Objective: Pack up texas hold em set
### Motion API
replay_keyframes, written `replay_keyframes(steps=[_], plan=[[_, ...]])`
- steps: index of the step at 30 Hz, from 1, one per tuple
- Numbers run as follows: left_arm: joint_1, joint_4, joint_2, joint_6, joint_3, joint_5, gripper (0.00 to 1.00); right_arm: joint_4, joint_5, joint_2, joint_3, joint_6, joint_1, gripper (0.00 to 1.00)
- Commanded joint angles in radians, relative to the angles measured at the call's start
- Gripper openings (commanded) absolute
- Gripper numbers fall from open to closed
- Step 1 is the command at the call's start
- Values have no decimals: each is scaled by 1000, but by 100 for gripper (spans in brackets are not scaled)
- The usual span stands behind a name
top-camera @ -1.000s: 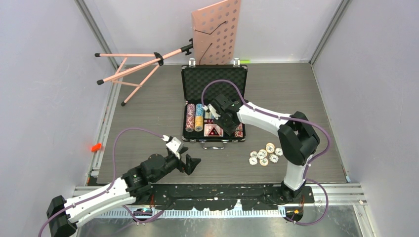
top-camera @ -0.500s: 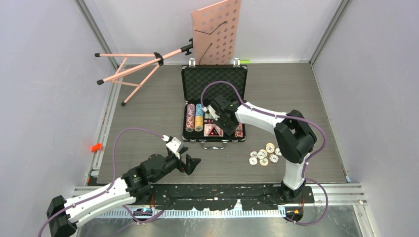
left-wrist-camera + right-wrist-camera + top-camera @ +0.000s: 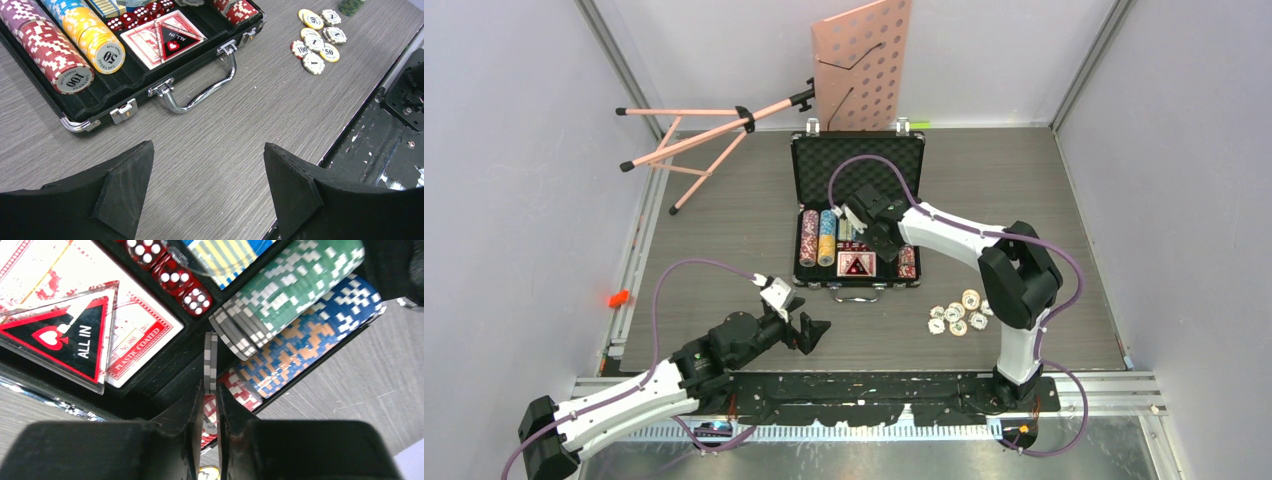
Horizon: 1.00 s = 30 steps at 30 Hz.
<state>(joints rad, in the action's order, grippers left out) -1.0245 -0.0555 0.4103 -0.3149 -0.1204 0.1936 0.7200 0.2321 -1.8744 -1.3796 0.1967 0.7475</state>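
The black case (image 3: 814, 165) lies open mid-table, its tray holding chip rows (image 3: 809, 238), a card deck under an "ALL IN" triangle (image 3: 856, 264) and red dice (image 3: 170, 275). My right gripper (image 3: 871, 232) hangs over the tray's right part, shut on two grey-and-white chips (image 3: 210, 360) held edge-on between its fingers (image 3: 192, 415), right beside the green chip row (image 3: 295, 285). Several loose chips (image 3: 959, 313) lie on the table right of the case. My left gripper (image 3: 207, 147) is open and empty, near the front edge, short of the case handle (image 3: 200, 95).
A pink music stand (image 3: 861, 60) leans at the back wall behind the case, with its tripod legs (image 3: 694, 135) lying across the back left. A small orange object (image 3: 618, 298) sits at the table's left edge. Grey walls enclose both sides.
The right gripper has closed tighter on the chips and shifted slightly back over the tray. The left arm has stayed still.
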Motion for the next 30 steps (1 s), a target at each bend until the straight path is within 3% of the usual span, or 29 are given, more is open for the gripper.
replay_keyframes(steps=[1, 5, 18, 24, 30], plan=[[4, -50, 4, 2, -2, 0, 83, -20, 74, -28, -62, 23, -2, 23], [4, -53, 6, 2, -2, 1, 83, -20, 120, -41, -80, 13, -2, 28], [4, -53, 6, 4, -2, 1, 83, -12, 132, -28, -100, -2, 0, 29], [4, -49, 1, 2, -3, 1, 83, 2, 88, 29, -90, -34, -1, 29], [4, -42, -3, -4, -4, 16, 85, -55, 43, 183, 0, -123, -1, 27]])
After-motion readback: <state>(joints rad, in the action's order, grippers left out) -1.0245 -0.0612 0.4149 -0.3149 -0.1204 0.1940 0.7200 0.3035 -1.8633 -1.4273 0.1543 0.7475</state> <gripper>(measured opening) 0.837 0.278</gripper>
